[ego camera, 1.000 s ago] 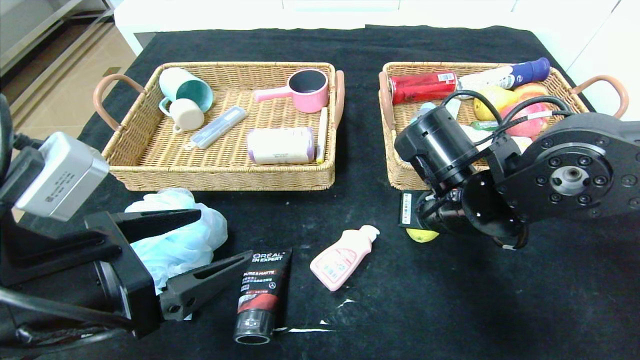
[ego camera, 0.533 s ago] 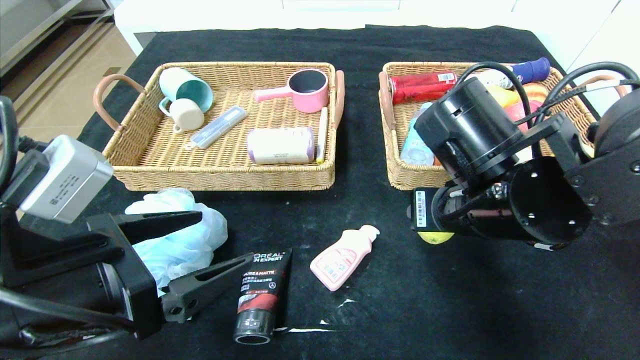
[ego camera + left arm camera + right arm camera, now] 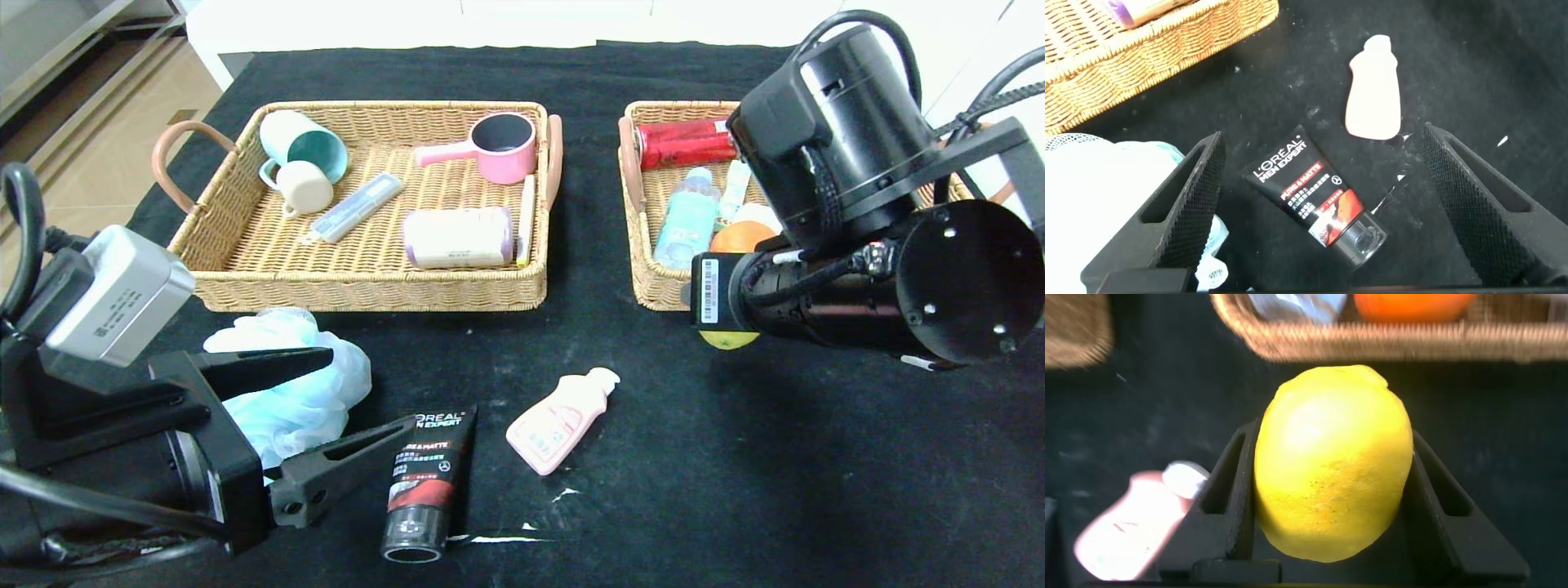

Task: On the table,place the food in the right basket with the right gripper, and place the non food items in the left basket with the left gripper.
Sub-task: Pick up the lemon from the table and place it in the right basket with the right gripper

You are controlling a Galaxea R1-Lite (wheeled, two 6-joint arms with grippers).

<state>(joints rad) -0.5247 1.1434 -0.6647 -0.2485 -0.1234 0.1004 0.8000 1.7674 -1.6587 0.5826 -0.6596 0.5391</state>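
The right gripper pinches a yellow lemon between its fingers, held above the black table just in front of the right basket. The left gripper, fingers spread wide, hovers over a black tube beside a pink bottle.

The bulky black right arm hides most of the woven wicker right basket and all but a sliver of the yellow lemon. The right pincer's fingertips are hidden in the head view.
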